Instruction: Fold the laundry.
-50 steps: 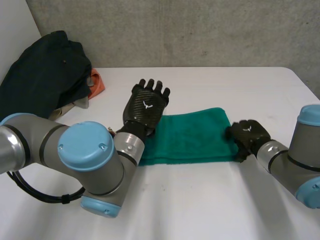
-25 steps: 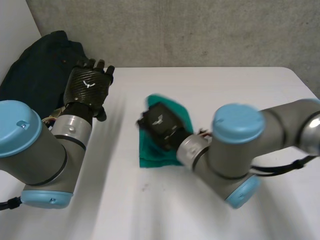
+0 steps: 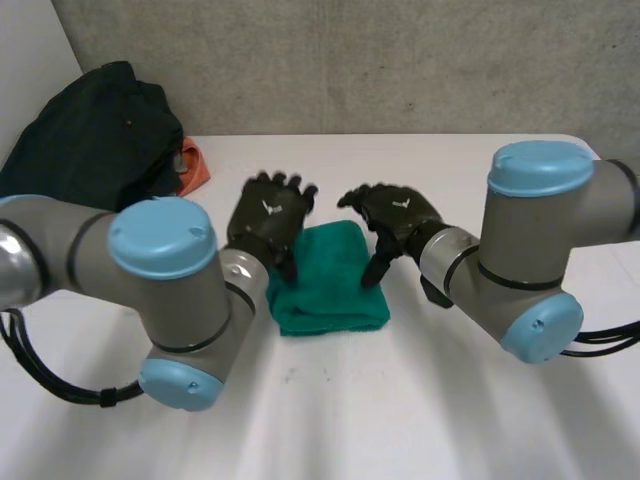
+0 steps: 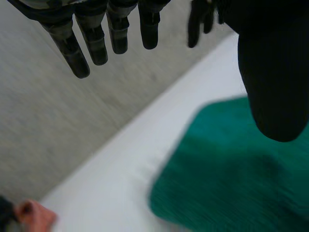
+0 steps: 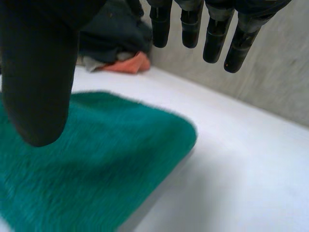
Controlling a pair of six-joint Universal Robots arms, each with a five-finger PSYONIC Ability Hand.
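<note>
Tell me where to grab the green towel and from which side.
Probably its two far corners, from above: the towel lies flat on the table, and the open left hand and right hand hover near one corner each.

Towel lies on table between left hand and right hand, clothes pile back left.

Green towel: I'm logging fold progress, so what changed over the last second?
The green towel went from a long strip to a folded half-length bundle. The right hand carried its end leftward, then let go, and hovers open above it. The left hand swung out and came back, open. The dark clothes pile and orange cloth stayed put.
</note>
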